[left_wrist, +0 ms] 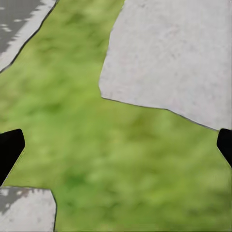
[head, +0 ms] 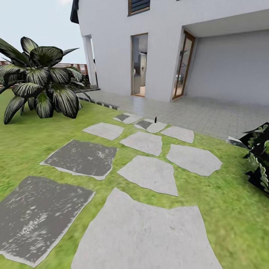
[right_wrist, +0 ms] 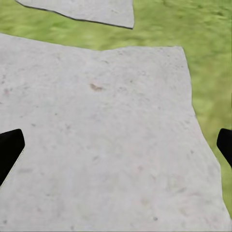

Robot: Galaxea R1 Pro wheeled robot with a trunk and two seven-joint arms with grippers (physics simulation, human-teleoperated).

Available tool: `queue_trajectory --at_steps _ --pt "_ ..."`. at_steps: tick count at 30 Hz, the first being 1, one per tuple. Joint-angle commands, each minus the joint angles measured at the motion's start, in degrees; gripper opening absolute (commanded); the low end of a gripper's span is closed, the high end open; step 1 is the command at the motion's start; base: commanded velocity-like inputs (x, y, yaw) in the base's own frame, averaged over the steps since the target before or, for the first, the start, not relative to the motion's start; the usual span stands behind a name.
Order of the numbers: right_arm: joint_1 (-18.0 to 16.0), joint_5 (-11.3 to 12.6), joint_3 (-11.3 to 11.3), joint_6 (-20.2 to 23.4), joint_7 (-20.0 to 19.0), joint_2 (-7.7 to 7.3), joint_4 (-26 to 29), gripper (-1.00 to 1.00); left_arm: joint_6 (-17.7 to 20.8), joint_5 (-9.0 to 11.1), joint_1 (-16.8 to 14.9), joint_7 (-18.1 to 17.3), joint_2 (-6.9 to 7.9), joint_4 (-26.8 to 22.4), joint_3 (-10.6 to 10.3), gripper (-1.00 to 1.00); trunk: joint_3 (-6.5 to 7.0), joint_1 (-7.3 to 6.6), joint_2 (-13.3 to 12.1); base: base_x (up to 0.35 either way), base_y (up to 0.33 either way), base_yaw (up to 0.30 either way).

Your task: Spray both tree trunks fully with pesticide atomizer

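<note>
Pesticide atomizer, one, upright on a far stepping slab, left hand and right hand both spread apart

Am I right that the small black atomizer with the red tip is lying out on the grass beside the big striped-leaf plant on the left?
Not quite. The head view shows the pesticide atomizer standing upright on a pale stepping slab near the far end of the path, close to the paved area by the house. It is well away from the striped-leaf plant, which does stand on the grass at the left.
</note>
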State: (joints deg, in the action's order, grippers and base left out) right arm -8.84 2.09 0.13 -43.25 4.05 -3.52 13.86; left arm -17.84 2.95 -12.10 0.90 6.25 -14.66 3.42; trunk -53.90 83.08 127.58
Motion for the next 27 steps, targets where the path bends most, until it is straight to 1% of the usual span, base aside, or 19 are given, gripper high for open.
queue_trajectory --at_steps 1,14,22,27 --pt "-0.03 0.2 0.04 -0.17 -0.01 0.0 -0.04 1.0 -0.18 0.3 -0.03 -0.02 0.0 0.05 0.01 1.0 -0.05 0.02 0.02 0.339 0.0 0.0" --pt "-0.03 0.2 0.04 -0.14 -0.01 0.0 0.0 1.0 -0.18 0.3 -0.03 -0.02 0.0 0.04 0.01 1.0 -0.05 0.02 0.02 0.339 0.0 -0.01" --pt "-0.01 0.2 0.04 -0.16 -0.01 0.0 0.0 1.0 -0.18 0.3 -0.03 -0.02 0.0 0.05 0.01 1.0 -0.05 0.02 0.02 0.339 0.0 -0.203" --pt "-0.03 0.2 0.04 -0.17 -0.01 0.0 0.01 1.0 -0.18 0.3 -0.03 -0.02 0.0 0.02 0.01 1.0 -0.05 0.02 0.02 0.339 0.0 -0.059"
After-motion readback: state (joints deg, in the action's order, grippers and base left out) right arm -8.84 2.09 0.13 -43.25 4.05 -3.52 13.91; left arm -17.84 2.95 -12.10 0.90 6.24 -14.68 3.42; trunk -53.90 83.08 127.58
